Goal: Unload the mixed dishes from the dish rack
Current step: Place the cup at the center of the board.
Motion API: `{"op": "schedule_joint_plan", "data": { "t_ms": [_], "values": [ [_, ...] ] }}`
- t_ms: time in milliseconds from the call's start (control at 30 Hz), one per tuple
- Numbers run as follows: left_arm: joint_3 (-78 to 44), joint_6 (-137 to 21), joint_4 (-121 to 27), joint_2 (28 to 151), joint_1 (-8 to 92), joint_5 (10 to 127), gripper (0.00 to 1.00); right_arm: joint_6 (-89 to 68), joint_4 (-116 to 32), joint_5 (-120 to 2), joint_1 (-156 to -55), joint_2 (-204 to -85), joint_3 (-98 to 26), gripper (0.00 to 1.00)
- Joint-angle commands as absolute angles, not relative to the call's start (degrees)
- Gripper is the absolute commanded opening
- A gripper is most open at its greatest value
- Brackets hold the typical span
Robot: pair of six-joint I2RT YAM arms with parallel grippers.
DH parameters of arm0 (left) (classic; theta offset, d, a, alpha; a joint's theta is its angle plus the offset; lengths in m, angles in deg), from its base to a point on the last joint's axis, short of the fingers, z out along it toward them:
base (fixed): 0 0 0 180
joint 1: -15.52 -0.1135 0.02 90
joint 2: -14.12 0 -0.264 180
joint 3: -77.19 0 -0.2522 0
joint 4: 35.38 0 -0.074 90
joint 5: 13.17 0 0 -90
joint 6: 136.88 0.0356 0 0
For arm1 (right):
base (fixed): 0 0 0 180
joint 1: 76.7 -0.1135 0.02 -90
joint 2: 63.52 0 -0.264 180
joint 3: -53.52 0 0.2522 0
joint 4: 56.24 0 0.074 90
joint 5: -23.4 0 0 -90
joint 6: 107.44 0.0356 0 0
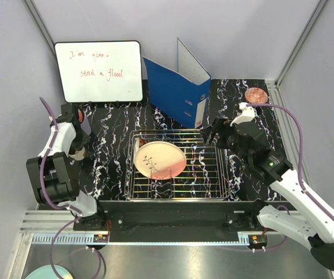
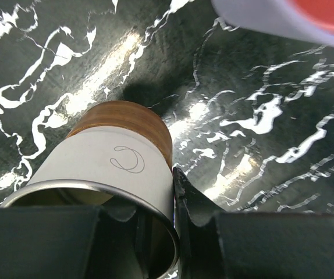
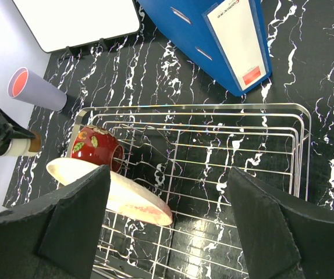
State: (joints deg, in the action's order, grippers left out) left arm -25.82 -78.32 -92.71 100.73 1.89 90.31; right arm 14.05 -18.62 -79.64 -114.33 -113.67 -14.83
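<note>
Dish rack (image 1: pixel 206 170) on black marbled table (image 1: pixel 112 164)

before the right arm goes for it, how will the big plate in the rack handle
The plate looks glazed and rigid, so probably slippery and apt to chip. It sits tilted, seemingly propped on the red bowl, so a push could slide it across the dish rack wires. Being wide, it may droop from a rim grip.

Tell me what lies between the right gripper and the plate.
Only bare dish rack wires, seen in the top external view, separate the right gripper from the cream-and-pink plate.
</note>
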Motion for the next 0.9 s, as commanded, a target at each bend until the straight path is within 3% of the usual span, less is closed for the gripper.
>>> {"op": "schedule_joint_plan", "data": {
  "t_ms": [0,67,133,500,600,867],
  "values": [
    [-26.4,-77.9,-89.3,103.2,0.5,89.8,0.00,13.1,-19.4,-81.1,-114.2,-113.4,-15.0,0.89],
    [-26.2,-77.8,-89.4,104.5,0.1,90.0,0.01,13.1,-19.4,-81.0,-114.2,-113.6,-15.1,0.89],
    [-25.8,-77.7,-89.5,105.3,-0.2,90.3,0.10,13.0,-19.4,-80.9,-114.3,-113.9,-15.1,0.89],
    [-27.0,-79.0,-90.7,101.1,-1.0,90.2,0.72,12.9,-20.2,-80.2,-114.2,-114.8,-15.0,0.88],
    [-26.8,-80.0,-92.2,96.9,-1.0,91.2,0.80,12.8,-20.6,-79.3,-114.2,-115.4,-15.3,0.88],
    [-25.7,-85.6,-96.8,80.9,0.4,91.7,0.82,12.0,-21.0,-77.7,-114.2,-117.0,-16.5,0.88]
  ]
}}
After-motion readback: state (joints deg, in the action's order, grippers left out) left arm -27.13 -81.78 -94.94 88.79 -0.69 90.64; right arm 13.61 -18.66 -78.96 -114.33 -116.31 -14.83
